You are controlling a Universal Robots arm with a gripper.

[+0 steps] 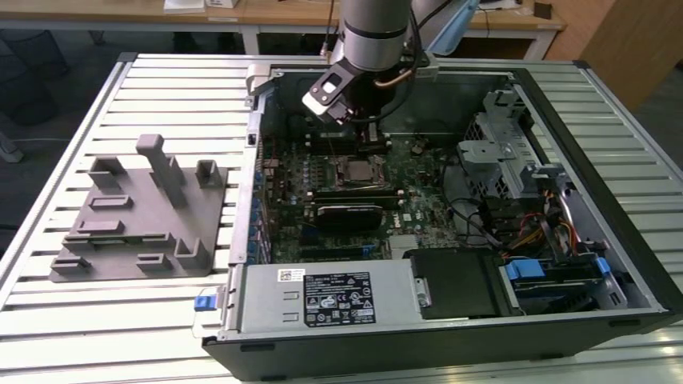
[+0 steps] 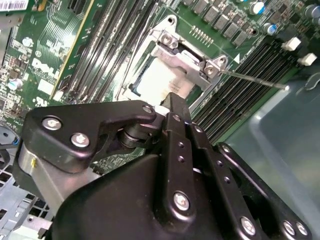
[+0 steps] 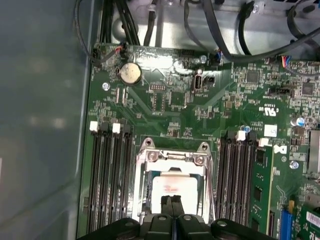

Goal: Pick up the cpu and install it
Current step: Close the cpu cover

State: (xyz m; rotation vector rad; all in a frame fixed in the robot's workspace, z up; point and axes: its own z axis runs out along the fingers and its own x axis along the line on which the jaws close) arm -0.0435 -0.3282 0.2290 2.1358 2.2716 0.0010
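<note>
The cpu (image 3: pixel 172 189) is a silvery-white square lying flat in the silver metal socket frame (image 3: pixel 142 165) on the green motherboard (image 3: pixel 170 100). In the second wrist view the cpu (image 2: pixel 159 80) sits just beyond my fingertips (image 2: pixel 172 100). My gripper (image 3: pixel 171 202) hangs directly over the chip's near edge, its two black fingers pressed together with nothing between them. In the exterior view the gripper (image 1: pixel 369 148) reaches down into the open computer case above the socket (image 1: pixel 360 170). The socket's thin metal lever (image 2: pixel 250 80) sticks out to one side.
Memory slots (image 3: pixel 107 175) flank the socket on both sides. A grey plastic fixture (image 1: pixel 139 208) with upright blocks stands on the slatted table at the exterior view's left. Inside the case are a power supply (image 1: pixel 320 296), a drive cage (image 1: pixel 501 152) and cable bundles (image 1: pixel 533 232).
</note>
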